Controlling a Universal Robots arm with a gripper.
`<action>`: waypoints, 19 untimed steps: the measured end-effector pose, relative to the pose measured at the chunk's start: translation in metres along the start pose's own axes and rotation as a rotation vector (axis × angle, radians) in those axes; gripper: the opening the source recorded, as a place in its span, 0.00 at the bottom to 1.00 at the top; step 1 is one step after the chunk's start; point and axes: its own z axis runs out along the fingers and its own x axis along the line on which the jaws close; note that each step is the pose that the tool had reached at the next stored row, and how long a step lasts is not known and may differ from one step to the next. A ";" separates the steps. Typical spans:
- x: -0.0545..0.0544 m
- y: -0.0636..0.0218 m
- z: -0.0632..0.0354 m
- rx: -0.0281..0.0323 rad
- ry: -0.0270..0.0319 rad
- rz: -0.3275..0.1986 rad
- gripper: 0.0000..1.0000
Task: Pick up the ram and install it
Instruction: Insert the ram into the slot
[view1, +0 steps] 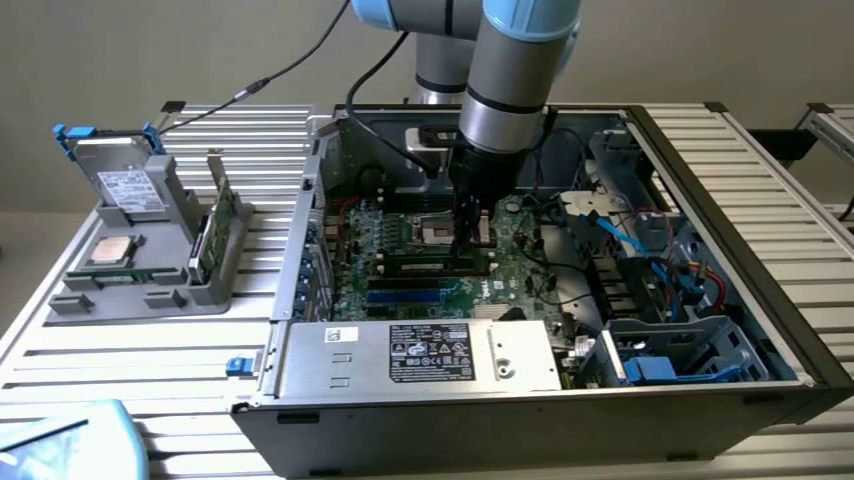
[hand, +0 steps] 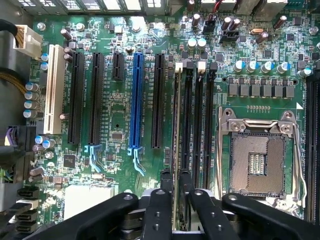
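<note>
Clamps the ram (hand: 176, 115) between gripper (hand: 176, 174) fingers, edge-up along the outermost of the memory slots (hand: 197, 125), farthest from the empty processor socket (hand: 259, 162). Has a long blue slot (hand: 136, 100) near on the other side, deep inside a cable-crowded case (view1: 534, 435).

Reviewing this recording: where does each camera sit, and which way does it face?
Exterior view: off the arm, raised, looking down into the open computer case at the motherboard; the arm and tool reach in.
Wrist view: on the wrist, facing straight down at the motherboard; the tool shows over the ram, edge-on in a memory slot.
Shared: the motherboard, the empty processor socket, the tool.
</note>
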 end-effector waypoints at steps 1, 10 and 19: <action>0.000 0.0000 0.0000 0.0000 0.0010 0.000 0.27; 0.000 0.0086 0.0011 -0.0001 0.0039 0.001 0.63; -0.001 0.0295 -0.0045 0.0004 0.0038 0.000 0.63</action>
